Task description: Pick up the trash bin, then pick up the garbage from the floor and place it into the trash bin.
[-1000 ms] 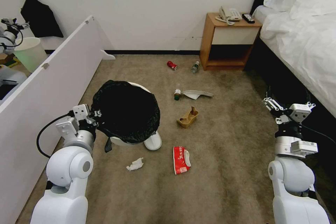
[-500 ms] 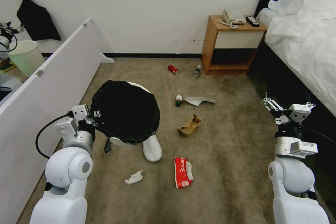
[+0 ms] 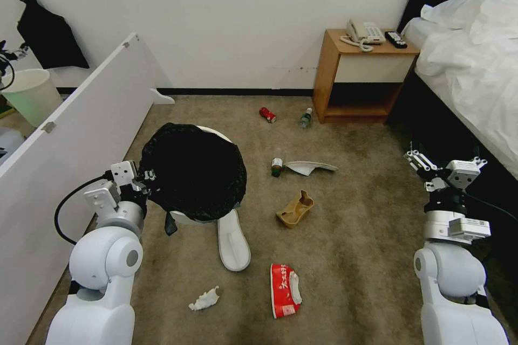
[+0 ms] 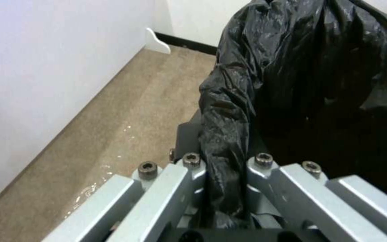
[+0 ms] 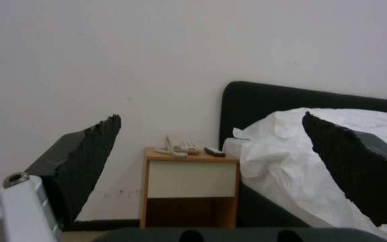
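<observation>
Plainly, the left gripper (image 4: 224, 188) is clamped tight on the near rim of the trash bin (image 3: 190, 172), its metal fingers (image 4: 171, 178) pinching a fold of the crinkled, glossy black liner bag between them; in the head view the left gripper (image 3: 141, 182) sits at the bin's left edge, with the round white bin raised off the carpet and tipped so its dark mouth faces up and toward the camera. The right gripper (image 5: 211, 168) is spread wide and holds nothing, its two black, rough-faced pads (image 5: 95, 158) framing the bedside table and the white bedding beyond; in the head view the right gripper (image 3: 426, 164) is raised at the right, beside the dark bed base. Garbage lies scattered on the short-pile brown carpet (image 3: 350, 237): a flat white slipper (image 3: 233, 240) just under the bin's front edge, a crumpled white tissue (image 3: 205, 299) near the left arm, a flattened red snack packet (image 3: 285, 290) beside it, a molded brown paper tray (image 3: 295, 210), a second white slipper (image 3: 310, 166) lying on its side with a small bottle (image 3: 276, 166) touching its toe end, and farther off a red can (image 3: 267, 114) and another bottle (image 3: 306, 117) close to the wooden nightstand (image 3: 362, 78).
</observation>
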